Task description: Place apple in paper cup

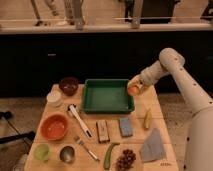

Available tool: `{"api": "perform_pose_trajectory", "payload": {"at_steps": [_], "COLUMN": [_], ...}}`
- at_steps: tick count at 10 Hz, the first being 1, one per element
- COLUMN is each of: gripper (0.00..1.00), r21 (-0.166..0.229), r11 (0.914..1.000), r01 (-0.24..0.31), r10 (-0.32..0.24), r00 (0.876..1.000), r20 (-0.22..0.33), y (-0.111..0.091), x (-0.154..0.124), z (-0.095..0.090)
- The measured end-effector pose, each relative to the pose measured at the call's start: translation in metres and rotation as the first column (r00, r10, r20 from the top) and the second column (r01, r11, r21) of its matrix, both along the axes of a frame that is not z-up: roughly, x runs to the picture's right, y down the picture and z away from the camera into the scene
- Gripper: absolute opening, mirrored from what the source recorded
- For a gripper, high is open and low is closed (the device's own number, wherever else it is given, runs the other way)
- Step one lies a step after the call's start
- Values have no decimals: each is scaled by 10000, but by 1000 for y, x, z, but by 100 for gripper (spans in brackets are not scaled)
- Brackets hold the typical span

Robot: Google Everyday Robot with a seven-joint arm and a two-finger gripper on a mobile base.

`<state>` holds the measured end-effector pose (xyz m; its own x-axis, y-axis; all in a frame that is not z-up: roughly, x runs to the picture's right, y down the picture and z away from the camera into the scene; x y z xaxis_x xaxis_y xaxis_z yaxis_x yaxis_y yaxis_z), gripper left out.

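The apple [133, 90] is a small orange-yellow fruit held in my gripper [134, 88] just above the right rim of the green tray [107, 106], at the table's far right. My gripper is shut on the apple, with the white arm reaching in from the right. The paper cup [53, 97] is short and off-white. It stands at the table's far left, in front of the dark maroon bowl [68, 85], well apart from the gripper.
On the wooden table lie an orange bowl [54, 127], a light green cup [42, 151], a metal cup [67, 153], a white-handled utensil [79, 120], a fork [87, 148], a brown bar [102, 131], a blue sponge [125, 126], a yellow corn-like item [147, 119], a cucumber [110, 155], grapes [125, 160] and a grey cloth [152, 146].
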<state>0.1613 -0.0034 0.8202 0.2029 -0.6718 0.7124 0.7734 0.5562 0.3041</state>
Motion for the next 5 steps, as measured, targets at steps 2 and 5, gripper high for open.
{"api": "perform_pose_trajectory", "payload": {"at_steps": [2,5], "gripper": [0,0], "r21": [-19,-25], "r11": [10000,9999], "r01": [-95,-119], "r10": [95,119], "r00": [9997,9998], "r20": [204,170], "y": [-3,-2], "x": [-25,-22], "z": [-2,-2]}}
